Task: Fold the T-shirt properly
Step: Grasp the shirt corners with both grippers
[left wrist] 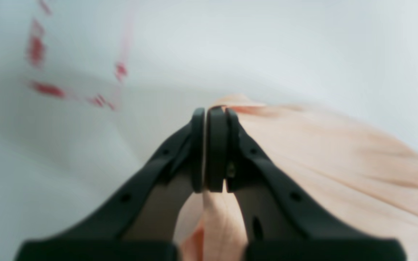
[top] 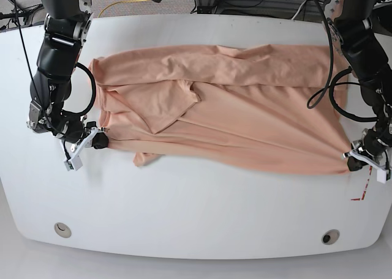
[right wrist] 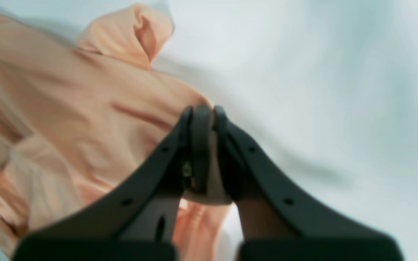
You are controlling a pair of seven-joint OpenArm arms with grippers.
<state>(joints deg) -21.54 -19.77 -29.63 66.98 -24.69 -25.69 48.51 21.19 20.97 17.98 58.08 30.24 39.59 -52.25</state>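
Right now you have the T-shirt (top: pixel 233 114) spread crosswise over the white table (top: pixel 196 224), reaching nearly from the left side to the right, with its far edge running close to the table's far rim. On the base view's left, your right gripper (top: pixel 99 140) sits low at the shirt's near-left corner, and the right wrist view shows its jaws pressed together with a fold of peach fabric (right wrist: pixel 85 108) caught between them, a bunched sleeve (right wrist: pixel 136 32) lying beyond on the bare tabletop. On the base view's right, your left gripper (top: pixel 353 163) is at the shirt's near-right corner, where the cloth narrows to a taut point; the left wrist view shows the left gripper (left wrist: pixel 214 112) pinched tight on the edge of the fabric (left wrist: pixel 339 163), which trails off to the right of that picture. Creases fan out from that right corner across the near half of the shirt. A folded-over flap (top: pixel 165 101) lies on the left portion. Red tape marks (top: pixel 362 193) sit on the table just near of your left gripper, and they appear blurred in the left wrist view (left wrist: pixel 45 88).
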